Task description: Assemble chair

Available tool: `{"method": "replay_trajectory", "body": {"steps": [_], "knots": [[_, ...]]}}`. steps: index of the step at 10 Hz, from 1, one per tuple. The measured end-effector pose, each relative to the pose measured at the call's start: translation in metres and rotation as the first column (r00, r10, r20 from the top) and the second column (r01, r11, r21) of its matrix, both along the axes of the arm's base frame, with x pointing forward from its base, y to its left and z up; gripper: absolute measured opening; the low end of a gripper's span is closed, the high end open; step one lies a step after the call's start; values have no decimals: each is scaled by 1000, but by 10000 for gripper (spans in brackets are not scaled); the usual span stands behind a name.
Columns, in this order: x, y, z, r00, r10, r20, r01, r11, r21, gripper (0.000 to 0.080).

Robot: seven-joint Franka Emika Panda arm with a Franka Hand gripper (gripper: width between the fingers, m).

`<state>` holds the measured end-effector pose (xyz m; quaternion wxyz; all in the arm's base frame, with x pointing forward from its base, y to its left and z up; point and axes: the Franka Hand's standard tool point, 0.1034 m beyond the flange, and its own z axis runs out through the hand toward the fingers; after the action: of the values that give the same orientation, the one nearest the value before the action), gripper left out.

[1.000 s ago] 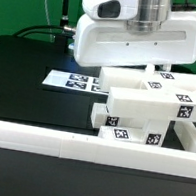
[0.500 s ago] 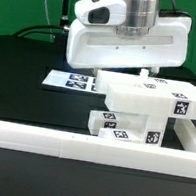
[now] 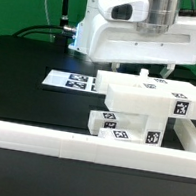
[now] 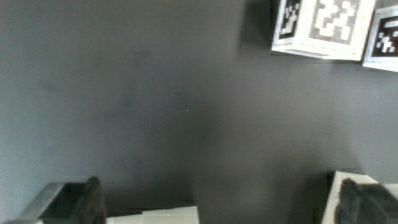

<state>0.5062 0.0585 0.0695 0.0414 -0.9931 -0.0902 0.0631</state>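
The chair (image 3: 137, 91) is partly cut off by the exterior view's right edge.

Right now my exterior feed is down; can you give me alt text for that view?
The gripper hangs over the part-built chair, a stack of white tagged blocks at the exterior view's right. The chair sits on a black table behind a white rail, with the marker board beyond it, to the exterior view's left.

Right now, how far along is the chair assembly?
Done: several tagged white parts stand stacked as a partial chair beside the border rail. In hand: nothing; the gripper is open, above the stack. Left: I cannot tell which parts are missing; no finished chair shows.
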Motion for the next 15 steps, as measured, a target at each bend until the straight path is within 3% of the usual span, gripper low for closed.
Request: {"method": "replay_trajectory", "body": {"steps": [2, 4, 5, 6, 11, 13, 15], "knots": [[-2, 5, 1, 998, -68, -6, 68, 998, -8, 653], [-19, 42, 9, 972, -234, -10, 233, 972, -33, 653], [-26, 62, 7, 971, -240, 5, 240, 970, -36, 653], [-29, 70, 3, 976, -215, 22, 215, 976, -33, 653], [-29, 69, -2, 972, -232, 43, 234, 972, -34, 653], [-50, 93, -14, 968, -243, 57, 245, 969, -40, 653], [-51, 95, -16, 969, -239, 56, 241, 970, -41, 653]]}}
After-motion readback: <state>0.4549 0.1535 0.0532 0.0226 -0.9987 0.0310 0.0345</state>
